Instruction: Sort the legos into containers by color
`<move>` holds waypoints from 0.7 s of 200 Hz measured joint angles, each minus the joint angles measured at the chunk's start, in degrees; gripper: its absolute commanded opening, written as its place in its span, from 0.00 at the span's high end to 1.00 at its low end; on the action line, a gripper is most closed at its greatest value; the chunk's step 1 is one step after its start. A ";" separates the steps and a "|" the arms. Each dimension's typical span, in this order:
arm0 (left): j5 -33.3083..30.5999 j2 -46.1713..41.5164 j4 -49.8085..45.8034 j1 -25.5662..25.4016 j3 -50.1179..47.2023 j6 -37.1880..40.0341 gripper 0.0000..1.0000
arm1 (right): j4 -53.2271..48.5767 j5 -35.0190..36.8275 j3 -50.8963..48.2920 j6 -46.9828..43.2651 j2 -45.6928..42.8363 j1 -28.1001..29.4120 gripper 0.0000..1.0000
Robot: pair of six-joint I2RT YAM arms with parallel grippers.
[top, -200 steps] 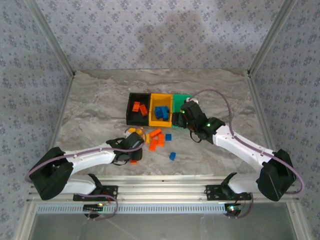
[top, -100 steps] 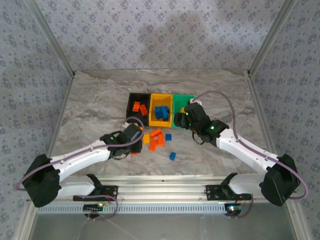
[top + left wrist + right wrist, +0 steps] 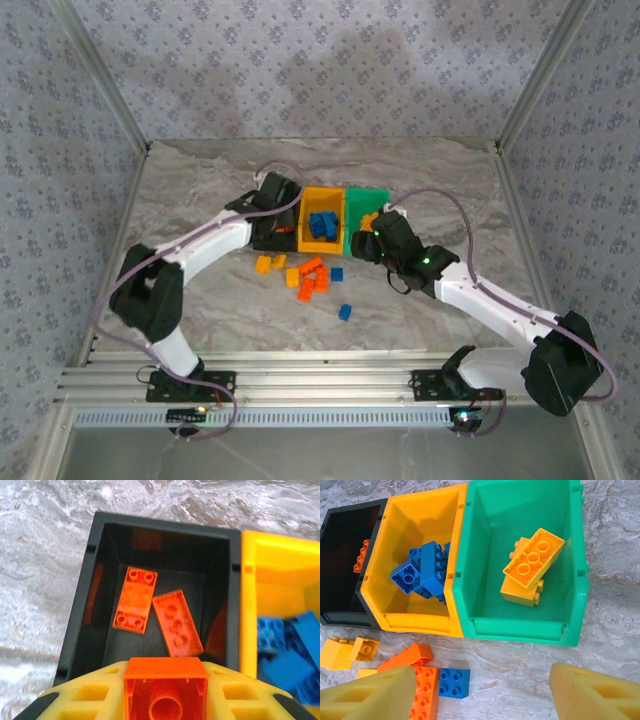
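A grey marbled tabletop [image 3: 180,200] sits between walls [image 3: 330,60] papered in a small repeating pattern; on it the 3 joined bins stand in a row. Over the last second the left arm has swung away from the loose bricks near the front edge and up to the black bin [image 3: 80,610]. The left pincer [image 3: 165,700] closed during that move and now hangs over the bin's near wall, clamped tight on 1 red-orange brick [image 3: 165,670], hollow underside toward the wrist camera. 2 red-orange bricks [image 3: 135,599] already lie flat on the black floor, touching each other; so we judge the held one is in the right place and only needs releasing.

The right pincer [image 3: 482,672] has hardly shifted; its jaws stand wide apart with nothing between them, just in front of the green bin [image 3: 520,630], where 3 yellow-orange bricks [image 3: 532,557] lie, one leaning on the others. The yellow-orange bin [image 3: 420,622] holds the blue bricks [image 3: 422,572]. Left on the tabletop between the arms are a red-orange cluster [image 3: 312,278], 2 blue pieces [image 3: 345,312] and a few yellow-orange ones [image 3: 270,264]; the sorting looks perhaps half done.

We can read no brand, label or lettering anywhere; the stud tops are too blurred to tell.
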 measured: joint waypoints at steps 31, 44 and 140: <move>-0.59 6.97 -0.55 1.62 6.32 1.49 0.58 | 0.00 -0.44 -1.29 0.00 -1.57 0.00 0.27; -0.59 8.72 -0.74 2.01 7.87 2.10 0.49 | 0.00 -1.09 -1.68 0.02 -1.81 0.00 0.27; 4.09 -6.43 -0.26 -2.69 1.01 0.74 0.03 | -0.09 -5.53 -6.19 3.02 -3.02 2.45 0.23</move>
